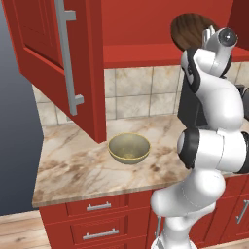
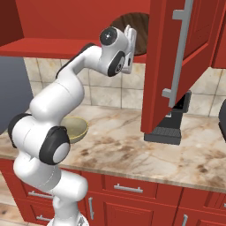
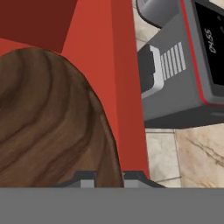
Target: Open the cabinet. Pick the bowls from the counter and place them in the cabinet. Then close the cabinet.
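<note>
The red wall cabinet stands open, with its left door and right door swung out. My gripper is raised to the cabinet opening and is shut on the rim of the dark brown wood-grained bowl. That bowl is tilted on edge just above the shelf. In the hand view the brown bowl sits between my fingertips, with the gripper clamped on it. The olive-tan bowl rests upright on the marble counter.
A dark grey appliance stands on the counter under the right door. Red drawers run below the slab. The left door's lower corner hangs well above the counter.
</note>
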Tool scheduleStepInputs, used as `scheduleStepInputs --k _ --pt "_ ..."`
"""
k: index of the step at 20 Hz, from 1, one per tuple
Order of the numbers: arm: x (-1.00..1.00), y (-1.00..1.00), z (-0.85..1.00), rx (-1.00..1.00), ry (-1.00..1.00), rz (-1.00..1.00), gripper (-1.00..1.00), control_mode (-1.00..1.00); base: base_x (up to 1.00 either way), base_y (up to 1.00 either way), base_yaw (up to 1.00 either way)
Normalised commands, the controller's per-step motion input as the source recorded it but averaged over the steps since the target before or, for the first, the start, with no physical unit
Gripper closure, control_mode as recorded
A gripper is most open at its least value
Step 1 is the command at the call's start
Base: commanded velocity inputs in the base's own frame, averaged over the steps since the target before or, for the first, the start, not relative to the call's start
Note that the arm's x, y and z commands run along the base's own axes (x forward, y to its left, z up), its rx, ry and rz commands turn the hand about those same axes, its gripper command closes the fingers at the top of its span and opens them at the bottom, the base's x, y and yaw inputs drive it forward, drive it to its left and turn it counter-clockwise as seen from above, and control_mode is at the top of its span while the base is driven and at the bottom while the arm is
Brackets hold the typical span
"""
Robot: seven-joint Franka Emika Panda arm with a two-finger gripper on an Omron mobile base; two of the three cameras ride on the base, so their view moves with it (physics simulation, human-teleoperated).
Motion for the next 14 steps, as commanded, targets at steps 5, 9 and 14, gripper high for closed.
scheduleStepInputs --k 5,9,14 --pt "0.00 -0.13 -0.04 0.00 0.00 0.00 -1.00 -1.00 0.00 0.00 0.00" --pt "0.00 -0.02 -0.01 0.00 -0.01 0.00 -1.00 -1.00 0.00 0.00 0.00" --pt "-0.02 0.00 0.06 0.00 -0.16 0.02 -1.00 -1.00 0.00 0.00 0.00"
